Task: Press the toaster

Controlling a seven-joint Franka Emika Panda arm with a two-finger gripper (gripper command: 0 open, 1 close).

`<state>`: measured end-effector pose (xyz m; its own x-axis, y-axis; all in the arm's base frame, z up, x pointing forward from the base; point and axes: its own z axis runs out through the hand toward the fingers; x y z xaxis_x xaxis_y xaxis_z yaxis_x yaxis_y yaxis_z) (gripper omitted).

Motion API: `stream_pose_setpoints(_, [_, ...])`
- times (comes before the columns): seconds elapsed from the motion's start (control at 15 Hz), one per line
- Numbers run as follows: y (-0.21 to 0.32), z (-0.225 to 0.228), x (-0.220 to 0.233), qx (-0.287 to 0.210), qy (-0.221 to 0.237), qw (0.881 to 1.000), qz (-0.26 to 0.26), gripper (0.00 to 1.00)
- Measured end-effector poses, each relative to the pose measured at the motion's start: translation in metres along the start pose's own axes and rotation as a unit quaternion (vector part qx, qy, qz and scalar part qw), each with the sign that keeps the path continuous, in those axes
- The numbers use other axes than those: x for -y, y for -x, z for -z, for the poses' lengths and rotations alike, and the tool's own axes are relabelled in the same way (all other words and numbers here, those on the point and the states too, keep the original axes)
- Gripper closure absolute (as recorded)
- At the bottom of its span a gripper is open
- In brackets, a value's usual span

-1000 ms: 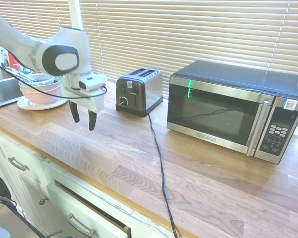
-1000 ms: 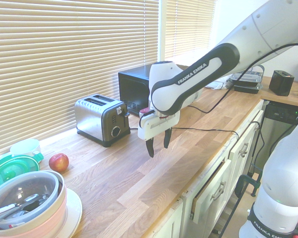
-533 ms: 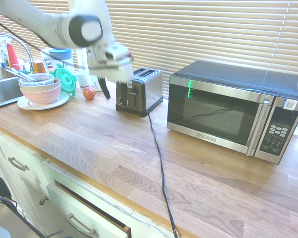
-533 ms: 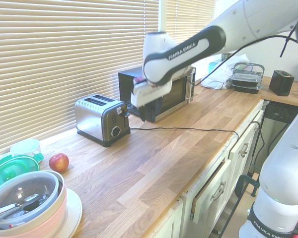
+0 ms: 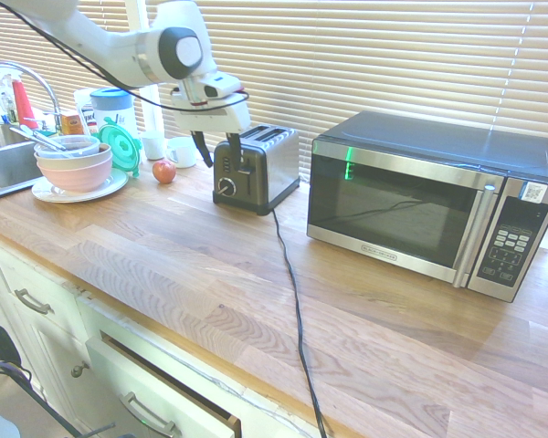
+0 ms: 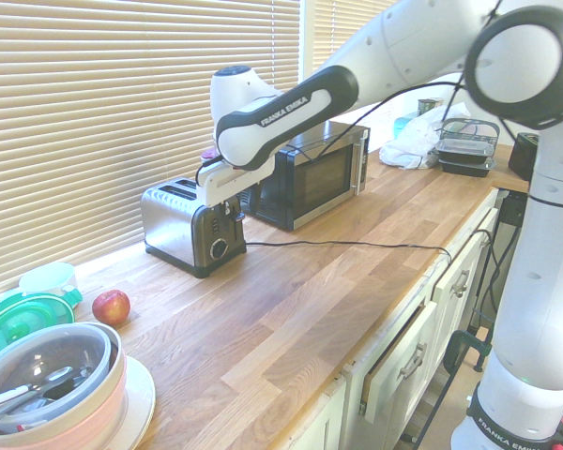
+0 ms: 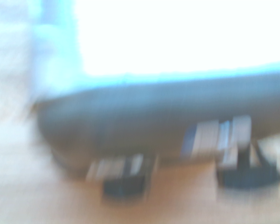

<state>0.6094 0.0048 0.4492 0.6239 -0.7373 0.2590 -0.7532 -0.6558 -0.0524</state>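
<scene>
The toaster (image 5: pixel 254 168) stood on the wooden counter (image 5: pixel 192 274), close under the window blinds (image 5: pixel 365 55), with its black end panel turned toward the front edge of the counter. On that panel a round knob (image 5: pixel 226 185) was visible low down, and the two slots were on top. A black cord (image 5: pixel 290 274) ran from the toaster across the counter to the front edge.

The gripper (image 5: pixel 217 151) hung right over the panel end of the toaster, pointing steeply down. Its two dark fingers stood well apart and held nothing — one finger (image 5: pixel 235 153) was in front of the upper part of the black panel, the other one was just beside the toaster on the side of the apple. If a finger touched the panel, I could not tell from these views. In the second exterior view the gripper (image 6: pixel 227 212) also covered the top corner of the toaster (image 6: pixel 190 225).

The microwave (image 5: pixel 434 203) stood near the toaster, on the side away from the gripper. On the other side of the toaster lay a red apple (image 5: pixel 164 172), and further from it a pink bowl (image 5: pixel 73 169) on a plate and a green lid (image 5: pixel 121 146). The wrist view was too blurred — only a dark grey body over the wood showed there.
</scene>
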Motion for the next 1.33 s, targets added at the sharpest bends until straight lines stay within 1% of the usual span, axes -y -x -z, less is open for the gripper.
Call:
stream_pose_setpoints(0.07, [-0.011, 0.001, 0.001, -0.002, -0.004, 1.0, -0.006, 0.0])
stream_pose_setpoints(0.27, [-0.038, 0.021, -0.004, -0.01, -0.014, 1.0, -0.012, 0.0])
stream_pose_setpoints(0.53, [-0.035, 0.034, 0.007, -0.011, -0.018, 1.0, -0.004, 0.0])
stream_pose_setpoints(0.6, [-0.032, 0.034, 0.009, -0.009, -0.018, 1.0, -0.003, 1.0])
stream_pose_setpoints(1.0, [-0.034, 0.027, 0.007, 0.004, -0.018, 1.0, -0.01, 1.0])
stream_pose_setpoints(1.33, [-0.036, 0.013, 0.003, 0.016, -0.014, 1.0, -0.012, 1.0])
